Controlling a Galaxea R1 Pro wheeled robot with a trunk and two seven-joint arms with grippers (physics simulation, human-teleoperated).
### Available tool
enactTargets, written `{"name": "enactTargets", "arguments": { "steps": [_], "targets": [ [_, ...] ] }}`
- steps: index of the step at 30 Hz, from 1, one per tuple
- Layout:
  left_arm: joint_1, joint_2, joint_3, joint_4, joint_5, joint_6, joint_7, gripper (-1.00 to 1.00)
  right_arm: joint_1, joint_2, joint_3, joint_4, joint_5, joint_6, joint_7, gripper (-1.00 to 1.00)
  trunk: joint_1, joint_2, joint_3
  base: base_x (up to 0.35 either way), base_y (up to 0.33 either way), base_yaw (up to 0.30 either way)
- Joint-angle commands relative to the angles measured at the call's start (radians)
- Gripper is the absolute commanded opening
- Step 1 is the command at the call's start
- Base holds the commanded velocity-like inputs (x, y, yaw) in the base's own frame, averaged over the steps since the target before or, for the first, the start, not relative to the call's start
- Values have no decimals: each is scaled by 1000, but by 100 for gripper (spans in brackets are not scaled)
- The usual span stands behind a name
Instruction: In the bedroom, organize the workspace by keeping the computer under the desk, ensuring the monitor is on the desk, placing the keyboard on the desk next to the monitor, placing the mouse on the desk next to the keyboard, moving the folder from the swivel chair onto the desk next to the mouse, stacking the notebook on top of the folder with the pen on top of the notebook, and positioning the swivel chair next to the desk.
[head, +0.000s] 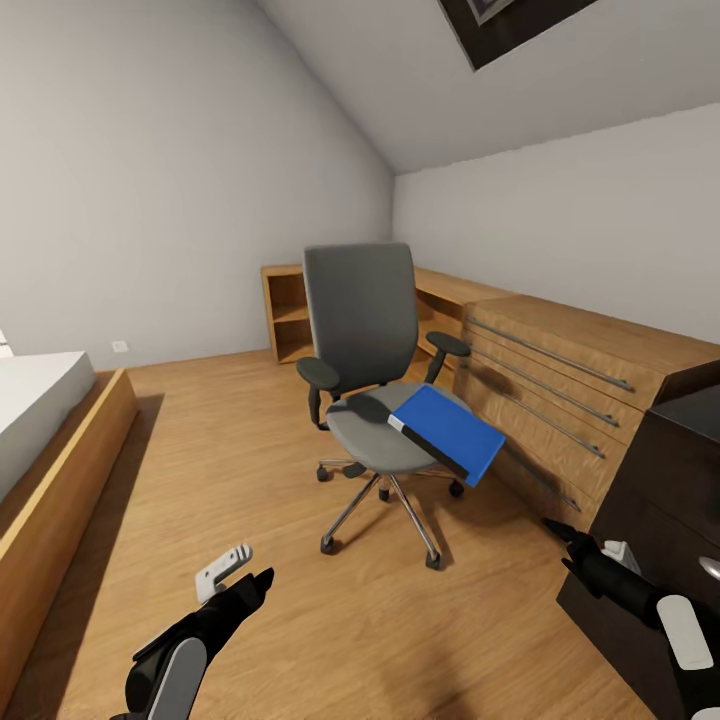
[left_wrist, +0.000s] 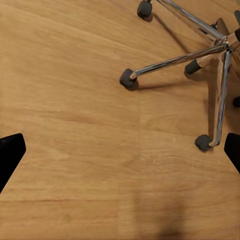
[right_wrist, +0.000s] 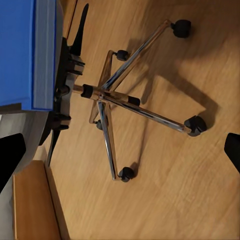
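The grey swivel chair (head: 365, 330) stands mid-room on the wood floor. The bright-blue folder (head: 448, 430) lies flat on its seat, its black spine toward me, overhanging the seat's right edge. My left gripper (head: 250, 568) hangs open low in front of the chair, over bare floor; the left wrist view has its fingertips (left_wrist: 10, 152) wide apart near the chrome base (left_wrist: 200, 50). My right gripper (head: 560, 540) is open too, low and right of the chair, pointing at the chair's base (right_wrist: 107, 95) below the folder (right_wrist: 20, 50). Monitor, keyboard, mouse, notebook, pen and computer are out of view.
A low oak drawer unit (head: 560, 370) runs along the right wall to an open shelf (head: 290, 310) in the corner. A dark block with a black top (head: 690, 440) stands at the right edge by my right arm. The bed (head: 50, 440) lies at the left. A skylight (head: 500, 25) sits overhead.
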Motion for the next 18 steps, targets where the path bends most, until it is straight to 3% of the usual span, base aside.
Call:
{"name": "enactTargets", "arguments": {
  "steps": [1, 14, 18],
  "targets": [
    [-1, 0, 1, -1, 11, 4, 8, 100, -1, 0, -3, 0, 0, 6, 3, 100, 0, 0, -1, 0, 0, 0],
    [-1, 1, 1, 1, 11, 3, 7, 100, -1, 7, -8, -3, -12, 9, 6, 100, 0, 0, -1, 3, 2, 0],
    [-1, 2, 1, 1, 11, 3, 5, 100, -1, 7, -8, -3, -12, 8, 6, 100, 0, 0, -1, 146, 123, 0]
  ]
}}
